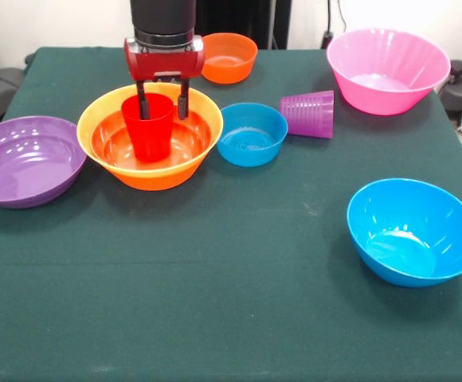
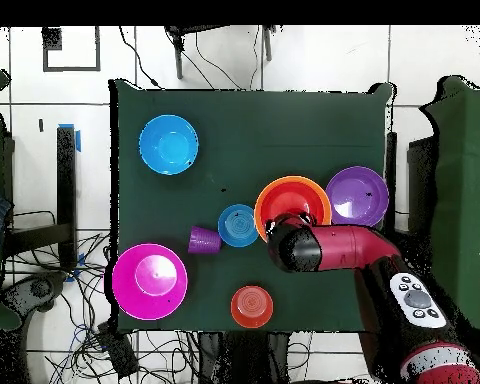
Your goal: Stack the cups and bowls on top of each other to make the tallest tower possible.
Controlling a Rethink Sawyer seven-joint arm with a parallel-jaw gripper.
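The tower is a large orange bowl point(image 1: 153, 178) with a shallow red-orange bowl point(image 1: 189, 143) nested in it and a red cup point(image 1: 150, 131) standing upright in the middle. My gripper point(image 1: 163, 105) hangs right over the cup, open. Its left finger reaches into the cup mouth and the right one sits just outside the cup's right wall. In the overhead view the orange bowl point(image 2: 284, 200) is partly covered by the arm point(image 2: 334, 247), which hides the cup and the gripper. A translucent purple cup point(image 1: 308, 114) lies on its side to the right.
Loose bowls surround the tower: purple point(image 1: 24, 159) at the left, small blue point(image 1: 251, 134) just right of it, small orange point(image 1: 229, 57) behind, pink point(image 1: 386, 70) at far right, large blue point(image 1: 414, 231) near the front right.
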